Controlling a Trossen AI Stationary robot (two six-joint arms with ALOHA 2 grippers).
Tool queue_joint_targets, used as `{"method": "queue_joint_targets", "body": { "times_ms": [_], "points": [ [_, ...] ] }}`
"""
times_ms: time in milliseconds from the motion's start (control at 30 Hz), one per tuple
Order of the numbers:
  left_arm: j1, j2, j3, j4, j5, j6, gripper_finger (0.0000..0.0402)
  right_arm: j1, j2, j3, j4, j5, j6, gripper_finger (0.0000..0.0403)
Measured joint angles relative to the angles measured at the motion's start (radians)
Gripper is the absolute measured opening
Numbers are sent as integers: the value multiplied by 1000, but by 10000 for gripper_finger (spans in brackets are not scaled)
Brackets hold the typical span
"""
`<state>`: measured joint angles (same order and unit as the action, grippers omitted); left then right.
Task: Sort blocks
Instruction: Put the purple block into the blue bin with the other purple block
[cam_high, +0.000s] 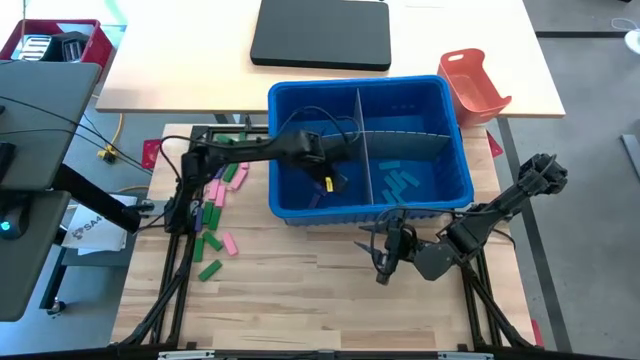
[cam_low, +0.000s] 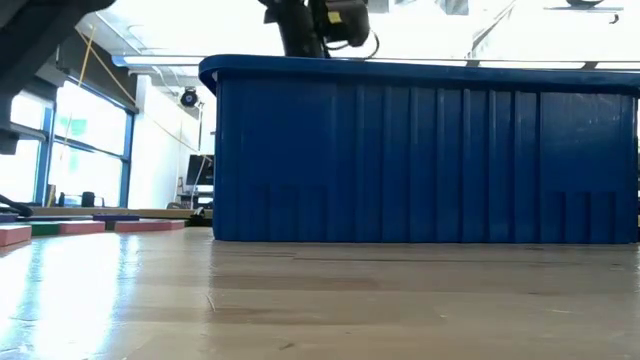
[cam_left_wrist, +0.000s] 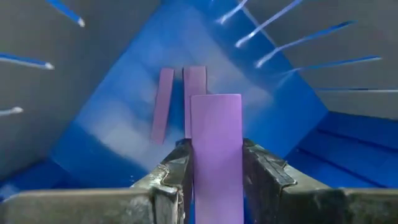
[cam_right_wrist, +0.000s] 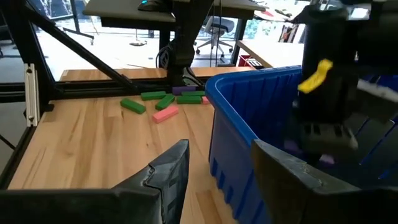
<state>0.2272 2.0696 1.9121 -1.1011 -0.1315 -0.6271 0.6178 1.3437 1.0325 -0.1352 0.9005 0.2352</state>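
- High view: the left gripper (cam_high: 330, 180) reached into the left compartment of the blue bin (cam_high: 455, 150), just beside the grey divider (cam_high: 363, 140). Several blue blocks (cam_high: 400, 180) lay in the right compartment. Loose green and pink blocks (cam_high: 215, 215) sat scattered on the wooden table (cam_high: 300, 290), left of the bin. The right gripper (cam_high: 385, 255) hung over the table just in front of the bin, holding nothing. An orange-red tray (cam_high: 475, 85) stood beyond the bin's far right corner.
- Low view: the bin's front wall (cam_low: 420, 150) filled the picture; the left arm (cam_low: 320, 25) dipped behind its rim, and pink and green blocks (cam_low: 60, 229) showed far off at the left.
- Left wrist view: the left gripper's fingers (cam_left_wrist: 174, 177) were clamped on an upright purple block (cam_left_wrist: 216, 149). Two more purple blocks (cam_left_wrist: 180, 99) lay side by side on the bin floor beyond it.
- Right wrist view: the right gripper's fingers (cam_right_wrist: 165, 177) stood apart with nothing between them, beside the bin's outer wall (cam_right_wrist: 233, 149). Green, pink and purple blocks (cam_right_wrist: 165, 102) lay on the table farther off.
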Motion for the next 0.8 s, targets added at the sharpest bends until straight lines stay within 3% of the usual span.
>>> {"method": "queue_joint_targets", "body": {
  "times_ms": [300, 667, 800],
  "points": [
    [0, 92, 1, 4, 53, -67, 94, 4, 0, 0, -18, -58, 23, 169],
    [31, 184, 0, 9, 89, -40, 95, 13, 0, 0, -22, -60, 27, 169],
    [34, 185, 0, 15, 46, 10, 143, 13, 0, 0, -23, -60, 27, 169]
  ]
}}
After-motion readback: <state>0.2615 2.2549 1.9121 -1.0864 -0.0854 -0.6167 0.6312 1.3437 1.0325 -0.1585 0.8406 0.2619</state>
